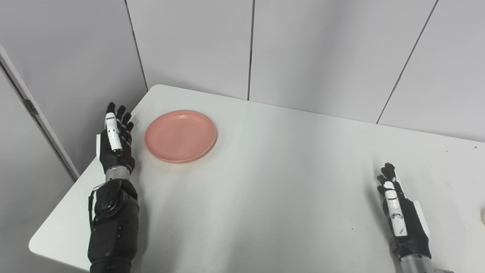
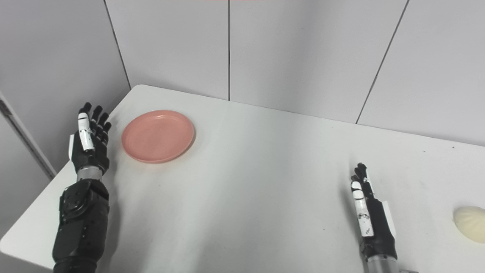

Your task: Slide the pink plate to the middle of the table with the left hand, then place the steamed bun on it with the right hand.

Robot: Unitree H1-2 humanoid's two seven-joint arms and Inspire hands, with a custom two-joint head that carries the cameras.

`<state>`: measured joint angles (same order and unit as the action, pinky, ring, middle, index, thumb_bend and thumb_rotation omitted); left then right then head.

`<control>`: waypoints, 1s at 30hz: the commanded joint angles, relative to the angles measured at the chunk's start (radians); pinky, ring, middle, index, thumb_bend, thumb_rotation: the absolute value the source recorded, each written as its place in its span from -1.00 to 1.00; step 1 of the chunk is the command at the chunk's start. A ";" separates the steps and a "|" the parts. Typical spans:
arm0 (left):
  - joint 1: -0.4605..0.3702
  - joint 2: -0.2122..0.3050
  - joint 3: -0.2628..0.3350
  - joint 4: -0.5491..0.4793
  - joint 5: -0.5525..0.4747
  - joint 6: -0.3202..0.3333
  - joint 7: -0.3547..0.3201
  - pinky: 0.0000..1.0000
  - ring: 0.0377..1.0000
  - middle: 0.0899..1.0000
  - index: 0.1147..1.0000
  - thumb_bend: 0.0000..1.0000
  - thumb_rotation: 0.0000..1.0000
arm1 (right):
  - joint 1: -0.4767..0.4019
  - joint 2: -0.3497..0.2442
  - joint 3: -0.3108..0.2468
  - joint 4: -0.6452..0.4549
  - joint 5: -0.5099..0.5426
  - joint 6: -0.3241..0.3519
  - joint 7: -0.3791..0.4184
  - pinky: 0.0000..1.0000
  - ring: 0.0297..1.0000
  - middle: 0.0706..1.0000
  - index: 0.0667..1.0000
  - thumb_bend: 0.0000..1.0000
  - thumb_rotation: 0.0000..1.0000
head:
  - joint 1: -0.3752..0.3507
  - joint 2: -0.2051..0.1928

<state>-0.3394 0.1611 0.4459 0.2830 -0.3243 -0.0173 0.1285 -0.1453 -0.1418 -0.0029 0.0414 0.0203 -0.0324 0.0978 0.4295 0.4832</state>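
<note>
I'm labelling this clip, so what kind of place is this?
Probably a lab or test booth, not a home: a bare white table boxed in by plain grey wall panels, holding just a pink plate and a steamed bun.

Looks like a lab or test cell, not a home: plain rounded-corner white table [image 1: 288, 182] filling the view, bare grey wall panels [image 1: 189, 41] with dark vertical seams from 9 to 3 o'clock, no furnishings or decor, flat even lighting overhead.
</note>
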 commanded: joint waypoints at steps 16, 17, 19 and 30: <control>-0.066 0.050 -0.008 0.180 -0.040 -0.057 -0.043 0.97 0.91 0.92 0.94 -0.19 1.00 | 0.018 -0.003 -0.002 -0.004 -0.007 -0.004 -0.001 1.00 0.97 1.00 1.00 -0.65 1.00 | -0.005 0.001; -0.068 0.050 -0.009 0.195 -0.043 -0.057 -0.048 0.96 0.91 0.92 0.93 -0.19 1.00 | 0.018 -0.002 -0.003 -0.004 -0.007 -0.002 -0.002 1.00 0.97 1.00 1.00 -0.64 1.00 | -0.006 0.002; -0.071 0.049 -0.015 0.217 -0.042 -0.060 -0.056 0.97 0.92 0.92 0.93 -0.20 1.00 | 0.018 0.000 -0.003 -0.006 -0.006 0.002 -0.002 1.00 0.97 1.00 1.00 -0.62 1.00 | -0.007 0.001; -0.080 0.028 -0.070 0.258 -0.031 -0.035 -0.065 0.88 0.87 0.88 0.89 -0.20 1.00 | 0.019 0.004 0.001 -0.008 -0.015 -0.003 -0.009 1.00 0.96 0.99 1.00 -0.64 1.00 | -0.019 0.002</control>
<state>-0.4293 0.2170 0.3881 0.5096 -0.3455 -0.1036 0.0664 -0.1408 -0.1416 -0.0021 0.0385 0.0092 -0.0323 0.0937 0.4112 0.4847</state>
